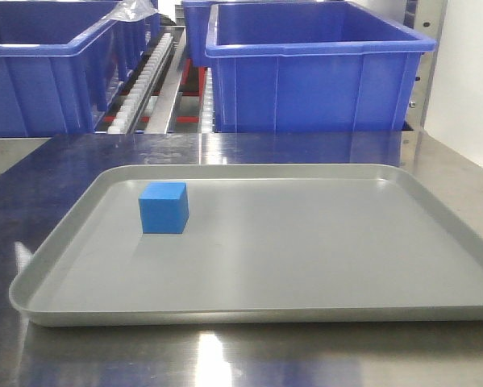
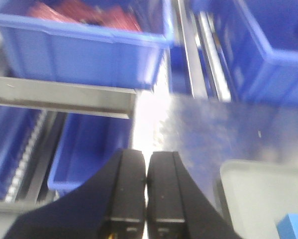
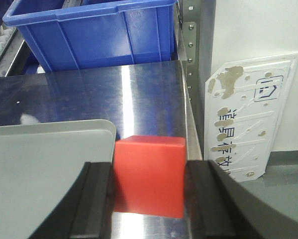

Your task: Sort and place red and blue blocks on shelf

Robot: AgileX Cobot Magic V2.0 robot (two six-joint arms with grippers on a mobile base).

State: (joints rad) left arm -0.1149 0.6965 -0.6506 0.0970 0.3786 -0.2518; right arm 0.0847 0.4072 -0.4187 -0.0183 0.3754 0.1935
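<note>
Clamped between the two black fingers (image 3: 96,199) of the right gripper (image 3: 149,199) was the red block (image 3: 149,172), seen right up close in the right wrist view. It was held just beside the rounded corner of the grey tray (image 3: 44,164), over the shiny steel table (image 3: 139,94); whether it was touching the table or lifted off it could not be told. The blue block (image 1: 164,207) was seen sitting flat on the tray, near the left side, and nothing was touching it. The left gripper (image 2: 147,194) was seen with its fingers pressed together and nothing between them, and it was pointed toward the shelf (image 2: 64,97), with a corner of the blue block caught low at the right of its view. Big blue bins (image 1: 314,72) were set on the shelf behind the table, with white rollers (image 1: 144,81) between them. Something red was seen inside one bin in the left wrist view, but it was too blurred to be named. No small block was seen on the shelf. So the task was judged to be only just started: one block had been grabbed, and none had been put away. The red block was yet to be carried to the shelf and let go, and the blue block was yet to be picked up and placed too.
</note>
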